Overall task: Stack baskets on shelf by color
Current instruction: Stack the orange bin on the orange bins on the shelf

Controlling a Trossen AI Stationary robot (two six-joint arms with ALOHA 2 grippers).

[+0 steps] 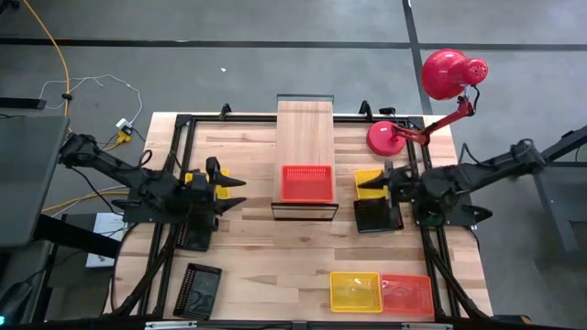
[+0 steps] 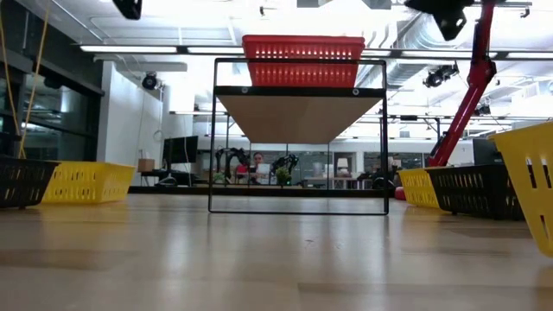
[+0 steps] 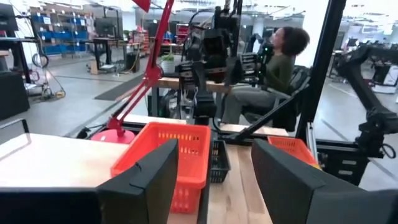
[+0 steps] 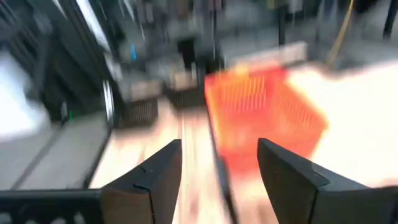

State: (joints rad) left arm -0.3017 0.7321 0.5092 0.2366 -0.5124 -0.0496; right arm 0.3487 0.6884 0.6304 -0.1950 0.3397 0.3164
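Observation:
An orange basket (image 1: 306, 183) sits flat on the near end of the light-wood shelf (image 1: 305, 137); in the low view the orange basket (image 2: 302, 60) rests on the shelf top (image 2: 300, 117). My left gripper (image 1: 237, 192) hovers left of the shelf, open and empty, facing the orange basket (image 3: 171, 152). My right gripper (image 1: 367, 186) hovers right of the shelf, open and empty, with the orange basket (image 4: 264, 115) ahead of it. Both wrist views show the fingers spread with nothing between them: left gripper (image 3: 214, 155), right gripper (image 4: 219, 149).
On the table lie a yellow basket (image 1: 197, 179) and black baskets (image 1: 195, 234), (image 1: 200, 289) on the left, a yellow basket (image 1: 370, 179) and a black basket (image 1: 374, 215) on the right, and a yellow basket (image 1: 355, 291) beside an orange basket (image 1: 406, 293) near the front edge. A red lamp (image 1: 440, 92) stands at the far right.

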